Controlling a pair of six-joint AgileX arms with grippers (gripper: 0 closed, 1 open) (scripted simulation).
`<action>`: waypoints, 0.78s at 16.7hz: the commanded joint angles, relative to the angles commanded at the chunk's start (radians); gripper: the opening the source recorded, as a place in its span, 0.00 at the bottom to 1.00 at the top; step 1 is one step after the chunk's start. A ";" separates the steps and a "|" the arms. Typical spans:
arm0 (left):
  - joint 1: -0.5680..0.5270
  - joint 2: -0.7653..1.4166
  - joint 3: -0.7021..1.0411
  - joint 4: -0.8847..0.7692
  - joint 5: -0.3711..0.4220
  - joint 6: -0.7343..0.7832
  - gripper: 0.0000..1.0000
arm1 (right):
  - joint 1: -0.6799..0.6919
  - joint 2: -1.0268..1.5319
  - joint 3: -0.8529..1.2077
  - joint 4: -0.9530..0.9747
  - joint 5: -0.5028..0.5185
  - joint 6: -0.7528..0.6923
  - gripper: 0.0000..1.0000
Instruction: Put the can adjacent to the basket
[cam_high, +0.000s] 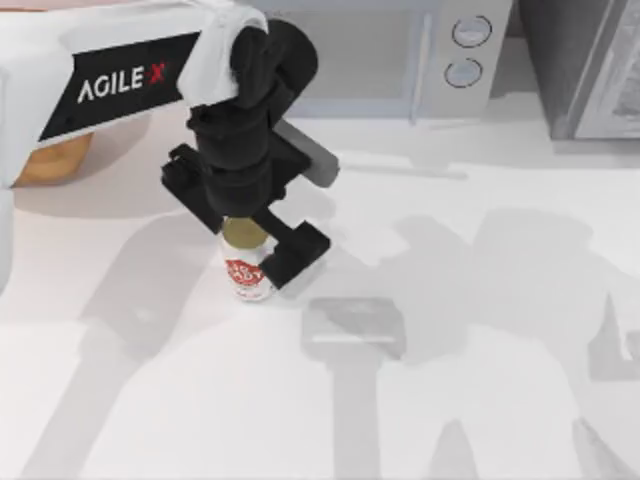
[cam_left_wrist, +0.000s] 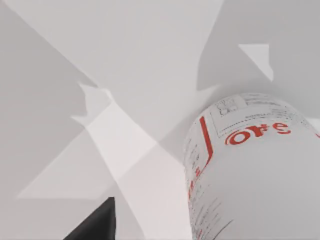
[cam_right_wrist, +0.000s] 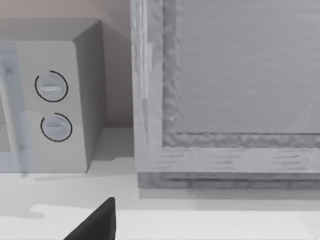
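The table (cam_high: 480, 400) was wide and bare across its middle and right, so there was plenty of room to move; the crowding sat along the back, where a microwave (cam_high: 400, 50) stood. The basket (cam_high: 55, 158) showed as an orange-brown sliver at the far left, mostly hidden under the left arm. To my eye the risk lay there: sweeping the load leftward, the arm could bump the basket's wall or set the load down against it and shove it.

The left gripper (cam_high: 248, 240) hung over the table left of centre, its fingers open around the can (cam_high: 248, 272), which stood upright beneath it, well apart from the basket. If the hold turned out shallow, the can might slip or tip on release.

The right gripper (cam_right_wrist: 95, 222) was parked facing the microwave; I could not tell how its fingers stood.
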 joint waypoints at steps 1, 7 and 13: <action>0.000 0.000 0.000 0.000 0.000 0.000 1.00 | 0.000 0.000 0.000 0.000 0.000 0.000 1.00; 0.000 0.000 0.000 0.000 0.000 0.000 0.55 | 0.000 0.000 0.000 0.000 0.000 0.000 1.00; 0.000 0.000 0.000 0.000 0.000 0.000 0.10 | 0.000 0.000 0.000 0.000 0.000 0.000 1.00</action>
